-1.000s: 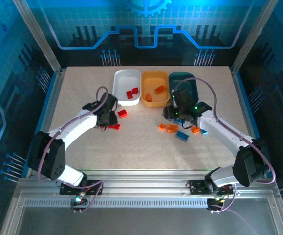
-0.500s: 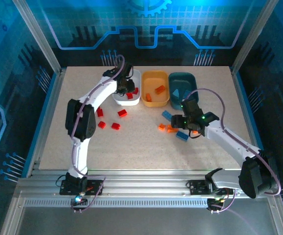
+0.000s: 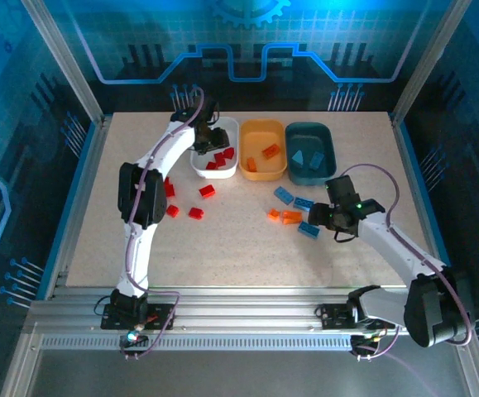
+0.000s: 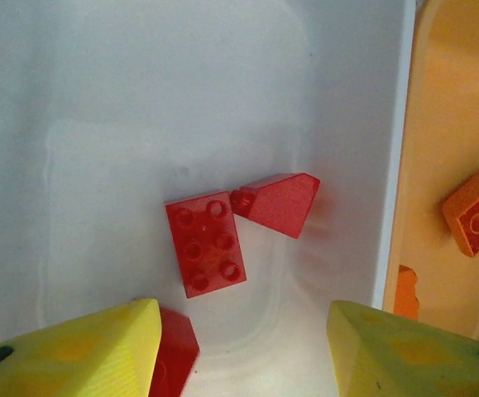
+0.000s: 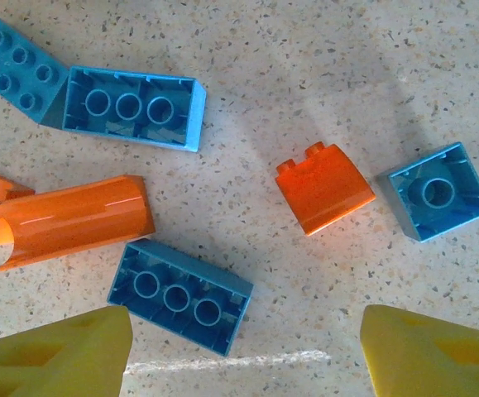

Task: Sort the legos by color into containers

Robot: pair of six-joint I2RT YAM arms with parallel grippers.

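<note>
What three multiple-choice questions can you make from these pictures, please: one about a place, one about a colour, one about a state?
1. Over which tub does the left pincer hang?
A. white
B. yellow-orange
C. dark teal

2. What colour are the bricks in the white tub?
A. light blue
B. red
C. orange

3. In what state is the right pincer?
A. shut on a blue brick
B. shut on an orange brick
C. open, holding nothing

Answers:
1. A, as the left wrist view looks straight down into the white tub.
2. B, as every brick seen inside it is red.
3. C, as the right wrist view shows it spread wide with nothing gripped.
</note>
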